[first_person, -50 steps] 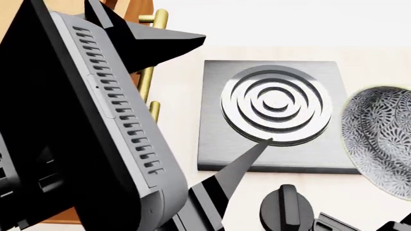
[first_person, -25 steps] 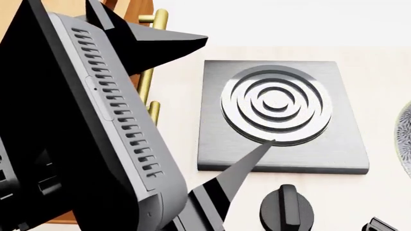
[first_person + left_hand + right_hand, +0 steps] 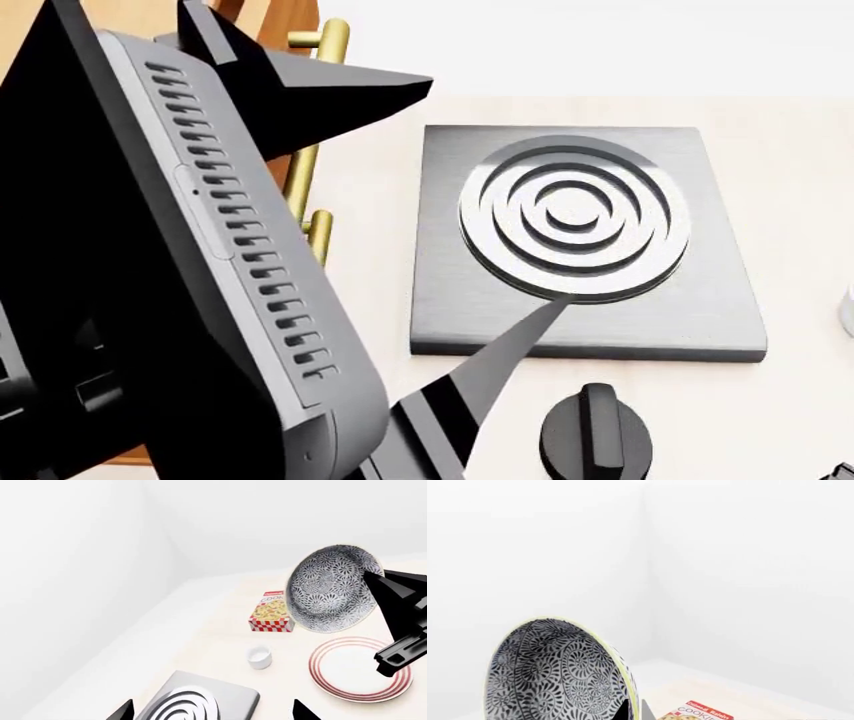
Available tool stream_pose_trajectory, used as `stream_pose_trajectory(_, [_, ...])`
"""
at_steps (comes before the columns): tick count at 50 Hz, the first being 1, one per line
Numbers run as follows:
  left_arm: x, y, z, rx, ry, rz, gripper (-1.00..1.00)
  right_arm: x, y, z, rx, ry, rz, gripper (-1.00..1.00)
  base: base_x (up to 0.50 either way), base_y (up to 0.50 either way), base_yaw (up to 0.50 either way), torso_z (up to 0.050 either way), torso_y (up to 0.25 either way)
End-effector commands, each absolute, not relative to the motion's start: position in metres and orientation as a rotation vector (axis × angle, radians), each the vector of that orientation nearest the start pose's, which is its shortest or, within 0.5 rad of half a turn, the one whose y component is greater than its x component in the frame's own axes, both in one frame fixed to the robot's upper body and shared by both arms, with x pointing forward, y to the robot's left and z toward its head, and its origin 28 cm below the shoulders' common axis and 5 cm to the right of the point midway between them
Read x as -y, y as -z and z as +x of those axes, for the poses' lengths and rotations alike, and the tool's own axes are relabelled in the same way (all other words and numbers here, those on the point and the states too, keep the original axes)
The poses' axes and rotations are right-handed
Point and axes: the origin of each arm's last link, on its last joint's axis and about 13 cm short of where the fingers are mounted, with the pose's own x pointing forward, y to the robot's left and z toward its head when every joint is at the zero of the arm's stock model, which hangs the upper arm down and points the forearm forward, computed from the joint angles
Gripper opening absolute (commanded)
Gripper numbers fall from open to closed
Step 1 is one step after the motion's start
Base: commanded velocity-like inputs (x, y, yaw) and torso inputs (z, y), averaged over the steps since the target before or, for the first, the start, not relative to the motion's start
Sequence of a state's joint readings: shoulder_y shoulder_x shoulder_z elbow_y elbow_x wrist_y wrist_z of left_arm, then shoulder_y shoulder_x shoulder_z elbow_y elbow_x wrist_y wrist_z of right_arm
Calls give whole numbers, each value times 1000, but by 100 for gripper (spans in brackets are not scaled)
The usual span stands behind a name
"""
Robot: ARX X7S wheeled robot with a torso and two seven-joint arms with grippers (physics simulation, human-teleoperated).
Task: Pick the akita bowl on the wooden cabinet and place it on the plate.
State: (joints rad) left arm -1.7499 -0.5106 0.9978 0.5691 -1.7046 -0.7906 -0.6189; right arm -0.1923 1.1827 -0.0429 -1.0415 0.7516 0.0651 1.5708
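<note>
While gripped by right hand [image 3: 393, 625], akita bowl [image 3: 330, 587] above plate [image 3: 357, 672]

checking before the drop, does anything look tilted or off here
The bowl is tipped nearly on edge in the right gripper, above the plate. Nothing looks spilled or damaged.

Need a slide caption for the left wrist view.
Right gripper carries the tilted akita bowl above the plate.
</note>
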Motion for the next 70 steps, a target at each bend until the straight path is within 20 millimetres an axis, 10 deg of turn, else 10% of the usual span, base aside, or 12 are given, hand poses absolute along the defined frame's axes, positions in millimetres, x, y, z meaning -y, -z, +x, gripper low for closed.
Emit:
stream_pose_trajectory(1, [-134,-345,193,188,926,453,100,152,-212,121,465,661,23,-100,0,0,0,0,0])
stream_pose_trajectory(70, [-139,-339,197,181,924,418,100,207,-219,151,302,590,540,-100,0,0,0,0,0])
